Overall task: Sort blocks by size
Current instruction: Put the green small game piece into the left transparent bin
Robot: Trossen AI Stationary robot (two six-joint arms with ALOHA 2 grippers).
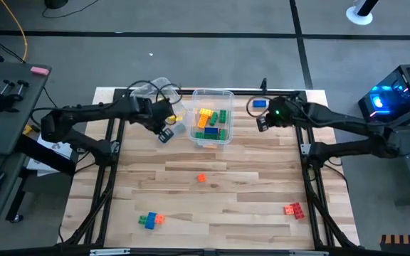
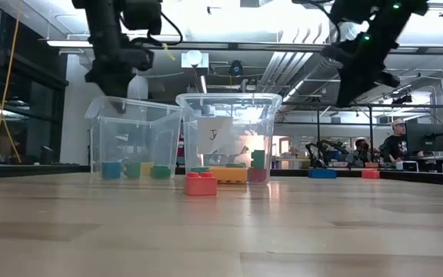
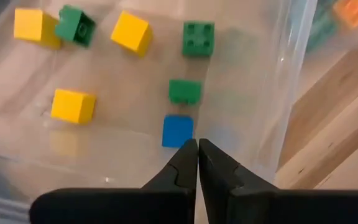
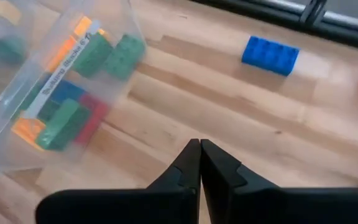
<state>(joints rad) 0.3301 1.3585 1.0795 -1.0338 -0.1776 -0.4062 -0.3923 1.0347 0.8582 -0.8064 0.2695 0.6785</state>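
Observation:
Small cube blocks in yellow (image 3: 73, 106), green (image 3: 198, 38) and blue (image 3: 178, 130) lie on the floor of a clear bin (image 1: 150, 91) at the far left. My left gripper (image 3: 197, 149) hangs shut over that bin, holding nothing. A second clear bin (image 1: 213, 94) at the far middle holds longer blocks (image 1: 211, 122) in orange, green, blue and red. My right gripper (image 4: 200, 149) hangs shut and empty over bare table to that bin's right. A long blue block (image 4: 270, 55) lies flat on the table beyond it.
Loose blocks lie flat on the table: an orange one (image 1: 201, 178) in the middle, a joined blue, green and orange group (image 1: 150, 220) near left, a red one (image 1: 293, 209) near right. A person (image 2: 396, 142) sits in the room behind.

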